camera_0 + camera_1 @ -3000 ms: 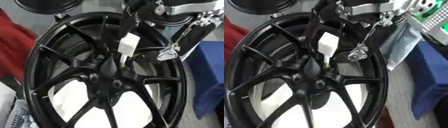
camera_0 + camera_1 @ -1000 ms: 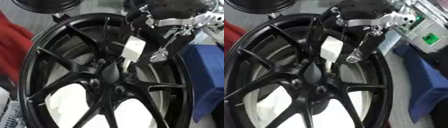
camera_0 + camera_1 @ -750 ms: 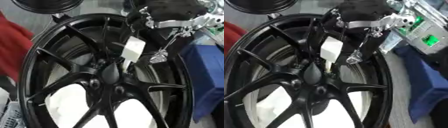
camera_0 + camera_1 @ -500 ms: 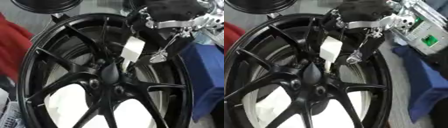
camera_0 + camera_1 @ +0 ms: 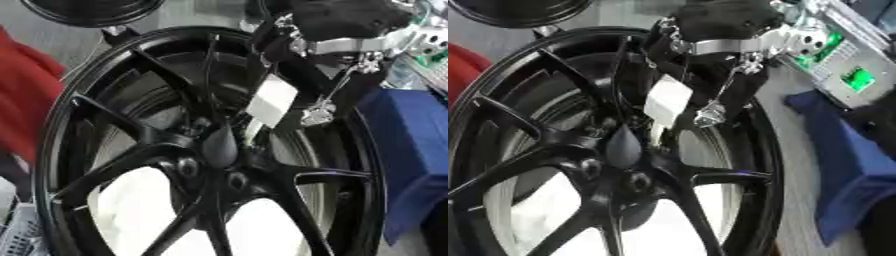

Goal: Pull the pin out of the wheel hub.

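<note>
A big black multi-spoke wheel (image 5: 114,150) fills both views, its hub (image 5: 219,147) near the middle. My right hand (image 5: 346,20) comes in from the upper right and reaches down over the rim to the hub. A white rectangular piece (image 5: 271,100) and a thin silver linkage (image 5: 319,114) on the hand hang just above the hub. A short pale bit (image 5: 251,134) shows under the white piece at the hub's upper right edge; I cannot make out whether it is the pin. The left hand shows in neither view.
A second black wheel (image 5: 87,10) lies at the top left. Red cloth (image 5: 26,100) borders the left, a blue box (image 5: 411,150) the right. A metal unit with green boards (image 5: 842,65) is at the upper right. White sheet (image 5: 140,210) shows through the spokes.
The whole picture has shifted a little, so the camera moved. My right hand stays at the hub but has shifted a little relative to the wheel.
</note>
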You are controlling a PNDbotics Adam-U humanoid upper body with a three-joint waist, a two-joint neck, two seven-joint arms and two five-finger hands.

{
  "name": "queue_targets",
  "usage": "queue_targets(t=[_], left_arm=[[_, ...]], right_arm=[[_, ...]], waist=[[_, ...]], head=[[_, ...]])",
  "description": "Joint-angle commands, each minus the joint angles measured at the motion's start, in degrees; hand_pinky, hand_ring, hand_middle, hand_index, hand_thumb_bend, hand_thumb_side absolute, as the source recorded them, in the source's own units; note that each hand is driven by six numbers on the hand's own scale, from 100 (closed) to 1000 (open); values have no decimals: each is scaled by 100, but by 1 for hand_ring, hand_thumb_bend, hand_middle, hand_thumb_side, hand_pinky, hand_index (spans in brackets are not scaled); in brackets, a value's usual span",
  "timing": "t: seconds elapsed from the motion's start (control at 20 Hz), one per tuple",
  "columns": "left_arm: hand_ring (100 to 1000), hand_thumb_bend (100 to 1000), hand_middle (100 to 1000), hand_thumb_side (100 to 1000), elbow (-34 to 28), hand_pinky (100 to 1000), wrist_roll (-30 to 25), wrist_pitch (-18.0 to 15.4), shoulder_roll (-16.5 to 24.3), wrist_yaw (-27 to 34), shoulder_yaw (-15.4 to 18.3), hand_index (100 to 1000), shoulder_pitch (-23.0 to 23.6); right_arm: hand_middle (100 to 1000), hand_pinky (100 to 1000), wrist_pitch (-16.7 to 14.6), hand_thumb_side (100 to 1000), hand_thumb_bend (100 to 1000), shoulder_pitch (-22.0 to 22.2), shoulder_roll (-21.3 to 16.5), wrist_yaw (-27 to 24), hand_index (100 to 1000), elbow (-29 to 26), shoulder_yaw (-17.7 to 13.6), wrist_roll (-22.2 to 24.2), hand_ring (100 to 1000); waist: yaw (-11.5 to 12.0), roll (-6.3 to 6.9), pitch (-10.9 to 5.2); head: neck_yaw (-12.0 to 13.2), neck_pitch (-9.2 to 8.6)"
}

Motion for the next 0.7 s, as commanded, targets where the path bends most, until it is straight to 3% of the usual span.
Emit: queue_targets(t=[0.05,0.4,0.7], left_arm=[[611,275,584,701,-126,764,8,9,93,20,71,722,-17],[611,275,584,701,-125,765,23,19,94,9,84,723,7],[611,275,584,699,-118,765,35,25,112,-6,91,723,50]], right_arm=[[478,848,45,100,309,-125,-74,-72,568,56,-47,-23,690],[443,848,180,100,324,-308,-47,-439,542,147,-175,175,667],[436,850,333,100,319,-235,-260,-952,559,174,-641,91,664]], waist=[[9,31,-138],[-41,20,-237],[-155,43,-374]], head=[[-32,-30],[-57,178],[-7,277]])
